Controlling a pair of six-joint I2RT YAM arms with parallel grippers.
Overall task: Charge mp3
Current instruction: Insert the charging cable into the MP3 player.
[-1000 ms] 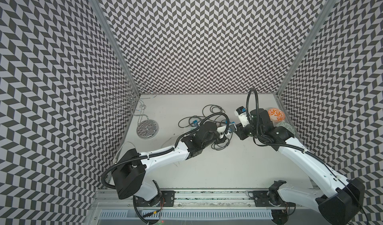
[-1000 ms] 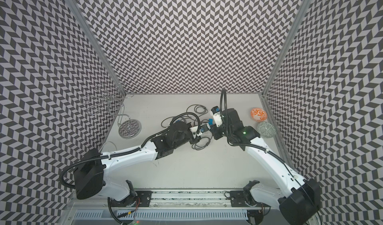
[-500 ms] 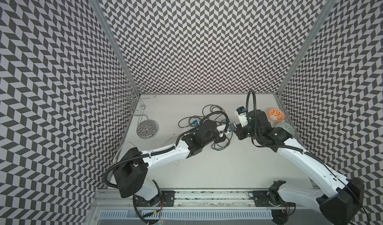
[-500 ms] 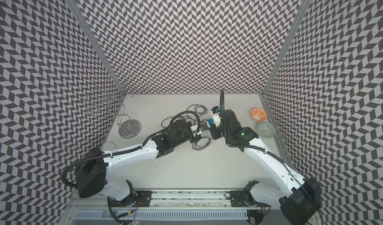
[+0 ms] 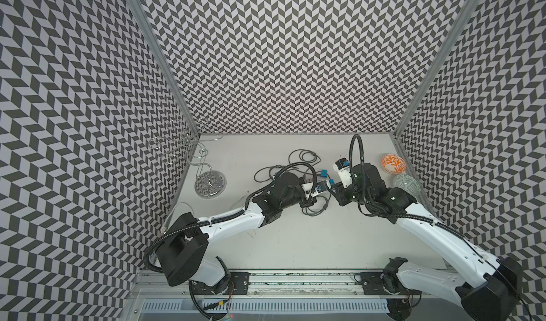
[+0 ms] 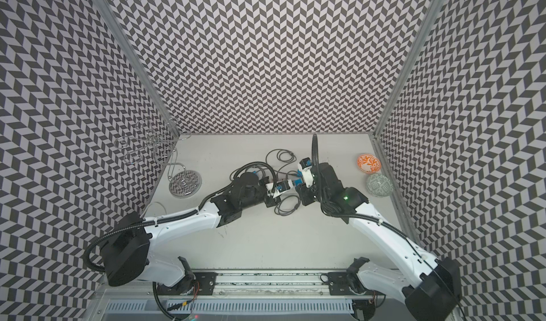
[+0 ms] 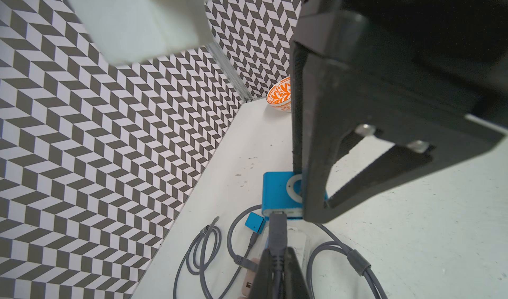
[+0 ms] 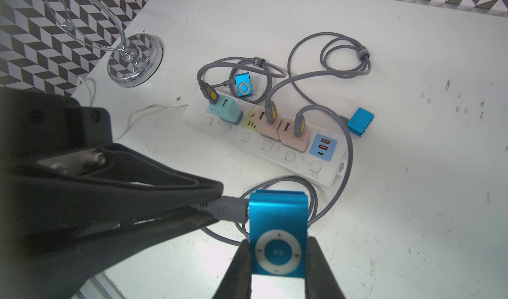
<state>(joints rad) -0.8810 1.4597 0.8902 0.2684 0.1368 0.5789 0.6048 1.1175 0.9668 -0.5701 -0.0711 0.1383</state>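
Right wrist view: right pincer (image 8: pixel 277 241) clamps the mp3 (image 8: pixel 277 217) by its sides; left pincer (image 8: pixel 217 204), nearly closed, pinches the plug (image 8: pixel 231 208) touching the mp3's edge.

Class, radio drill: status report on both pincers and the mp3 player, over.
Left pincer shut on cable plug. Right pincer shut on blue mp3 player. Plug at port, seating unclear. Power strip nearby, not blocking.
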